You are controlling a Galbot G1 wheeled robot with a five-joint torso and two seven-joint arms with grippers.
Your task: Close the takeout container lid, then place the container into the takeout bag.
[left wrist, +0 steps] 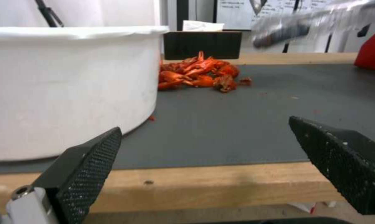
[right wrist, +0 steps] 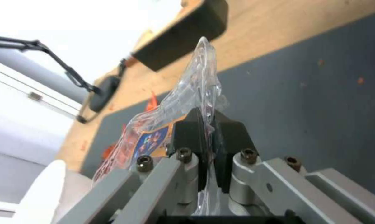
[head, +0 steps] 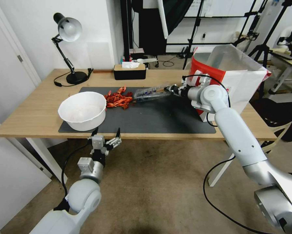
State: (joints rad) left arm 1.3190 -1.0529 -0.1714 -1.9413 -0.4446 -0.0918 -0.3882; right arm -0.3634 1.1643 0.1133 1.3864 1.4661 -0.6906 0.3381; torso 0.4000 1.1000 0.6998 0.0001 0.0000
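1. Clear plastic is pinched between the fingers of the right gripper point(right wrist: 208, 149): they are closed on an edge of the takeout container point(head: 151, 93), which hangs above the dark mat point(head: 159, 117), level and just beside the takeout bag point(head: 237, 74).
2. Judging by this, the lifting is under way and the container looks folded flat; whether the lid has snapped closed I cannot tell, and no berries are clear to see. The drop into the bag is left.
3. The left gripper point(head: 106, 138) waits at the table's near edge, fingers spread wide, holding nothing.
4. Round about: a white bowl point(head: 82, 110), a heap of red shells point(head: 118, 99), a black tissue box point(head: 129, 71) and a desk lamp point(head: 68, 48).
5. The bag's tall near wall stands between container and opening, so the load probably has to rise over the rim; the right arm's cable hangs close to it.
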